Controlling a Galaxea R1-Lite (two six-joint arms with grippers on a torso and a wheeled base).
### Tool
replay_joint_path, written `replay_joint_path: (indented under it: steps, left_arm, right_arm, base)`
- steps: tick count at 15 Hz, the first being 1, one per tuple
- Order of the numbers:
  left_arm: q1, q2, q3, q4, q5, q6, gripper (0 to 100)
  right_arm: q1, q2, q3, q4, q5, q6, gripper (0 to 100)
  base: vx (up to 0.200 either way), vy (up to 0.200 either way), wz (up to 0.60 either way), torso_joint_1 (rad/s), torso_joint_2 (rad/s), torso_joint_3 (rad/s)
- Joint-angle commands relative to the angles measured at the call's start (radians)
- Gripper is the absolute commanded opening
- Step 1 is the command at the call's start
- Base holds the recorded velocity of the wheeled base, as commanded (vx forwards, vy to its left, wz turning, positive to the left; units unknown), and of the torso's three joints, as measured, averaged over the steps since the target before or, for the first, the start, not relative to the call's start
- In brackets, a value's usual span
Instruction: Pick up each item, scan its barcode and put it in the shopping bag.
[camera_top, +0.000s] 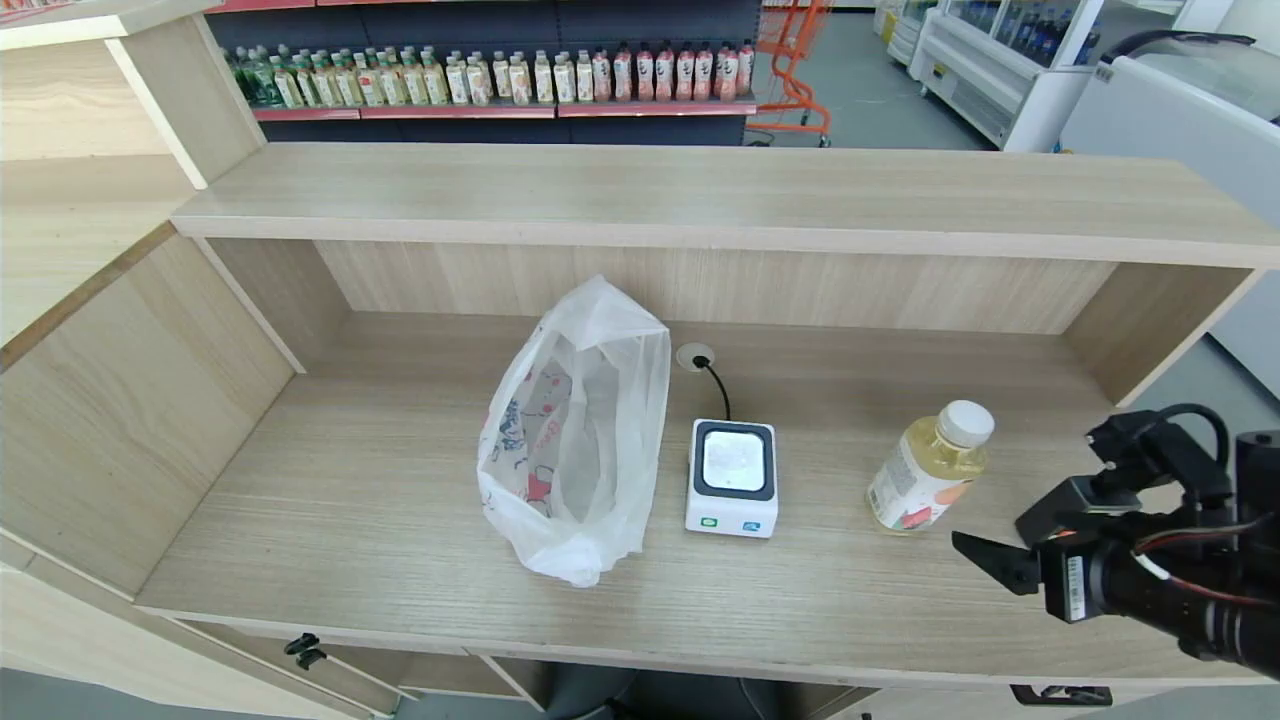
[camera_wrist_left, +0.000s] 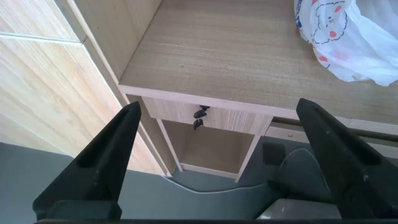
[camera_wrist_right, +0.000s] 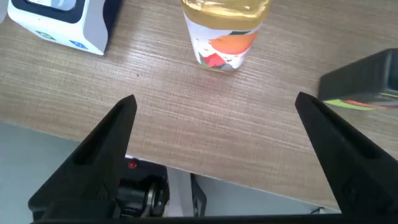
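A bottle of yellow drink with a white cap stands upright on the right part of the wooden counter. The white barcode scanner sits mid-counter, and the translucent printed shopping bag slumps just left of it, mouth facing up. My right gripper hovers open near the counter's front right, just short of the bottle and empty; the scanner lies off to one side. My left gripper hangs open and empty above and in front of the counter's front left edge, with the bag's corner beyond.
The counter is a recess with wooden side walls and a raised back ledge. The scanner's black cable runs to a grommet behind it. A key sticks out of the drawer front under the counter edge.
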Motion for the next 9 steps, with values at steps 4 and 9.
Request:
replay_joint_path:
  steps: [4,9]
  left_arm:
    - [0.0,0.0,0.0,0.001,0.001,0.0,100]
    - [0.0,0.0,0.0,0.001,0.001,0.0,100]
  right_arm:
    - [0.096,0.352,-0.009,-0.302,-0.096,0.112,100]
    - [0.112,0.517,-0.053,-0.558,-0.15,0.107,100]
  base:
    - [0.0,0.0,0.0,0.0,0.0,0.0]
    - [0.0,0.0,0.0,0.0,0.0,0.0]
